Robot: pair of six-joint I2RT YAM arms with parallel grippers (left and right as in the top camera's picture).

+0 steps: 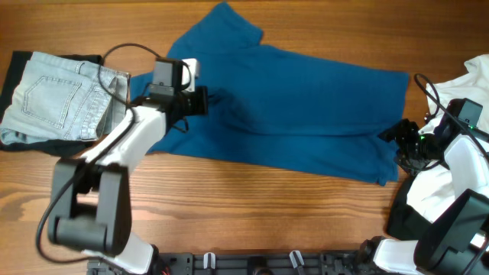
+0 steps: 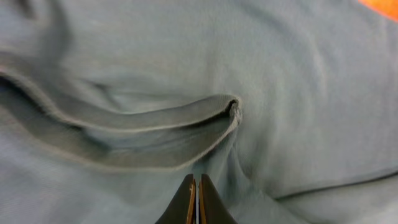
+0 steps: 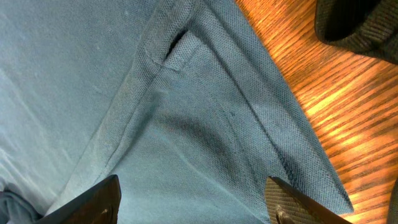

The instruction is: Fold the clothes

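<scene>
The clothes here are chiefly a large deep-blue shirt [image 1: 290, 107], spread across the middle of the table with a sleeve pointing to the far edge. My left gripper [image 1: 205, 101] is just above the shirt's left part, near the collar. In the left wrist view it [image 2: 196, 180] is shut just below the curled collar band [image 2: 155, 121], and a crease runs up to its tips; no cloth shows between the pads. My right gripper [image 1: 390, 136] hovers at the shirt's right hem. In the right wrist view it [image 3: 193, 186] stands open above the blue knit [image 3: 186, 124], near a side slit.
Folded pale jeans [image 1: 61, 95] lie on a black garment at the far left. White cloth [image 1: 466, 76] is heaped at the right edge, around the right arm. A dark cloth [image 3: 360, 22] lies on the bare wood beside the shirt's hem.
</scene>
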